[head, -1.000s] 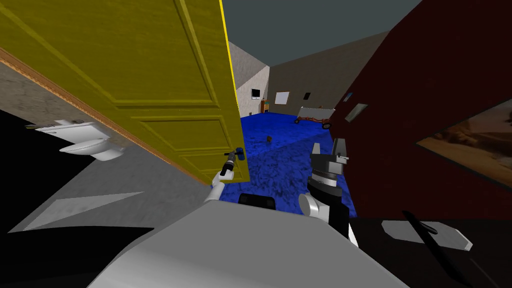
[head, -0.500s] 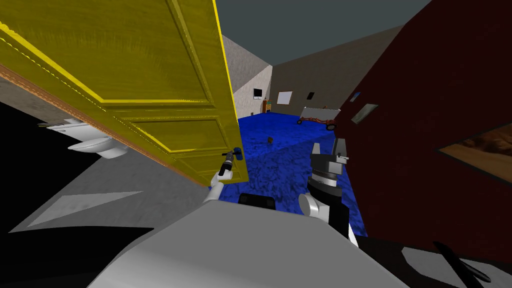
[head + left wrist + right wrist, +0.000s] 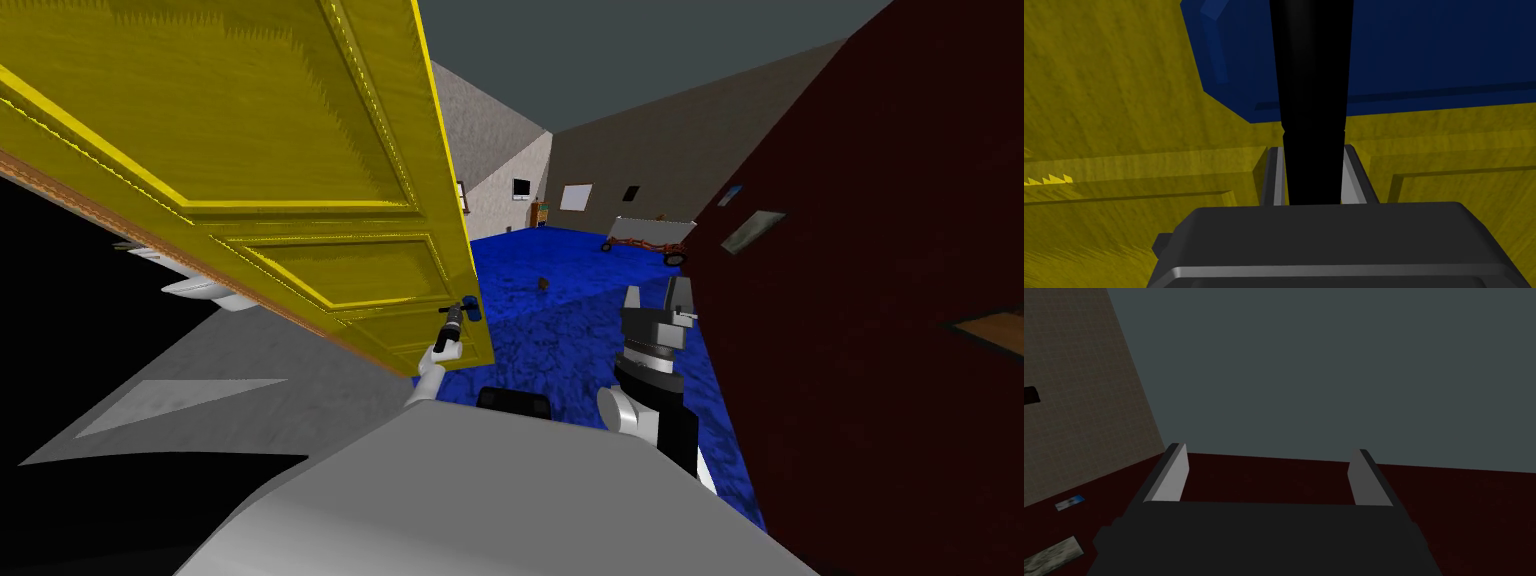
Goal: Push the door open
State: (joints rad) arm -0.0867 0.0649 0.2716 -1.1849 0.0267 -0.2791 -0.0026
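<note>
The yellow panelled door (image 3: 300, 200) fills the left and far-left of the head view. It stands at an angle to its opening, with its free edge towards the middle. Past that edge lies a wide gap, showing a room with a blue floor (image 3: 580, 290) that runs away to the far walls.

The left gripper (image 3: 458, 318) is at the door's near free edge, low on the panel. In the left wrist view its fingers (image 3: 1276, 175) pinch the black door handle (image 3: 1314, 90) from both sides, and the handle's blue plate (image 3: 1424, 50) sits flat on the yellow face just beyond.

The right gripper (image 3: 656, 293) hangs raised near the dark red wall (image 3: 850, 300) on the right, apart from the door. Its fingers are spread, with nothing between them.

I judge the push to be well under way — the door is clearly off its frame and the way ahead is visible. What seems left is to carry the swing further left, until the opening is wide enough to pass.
</note>
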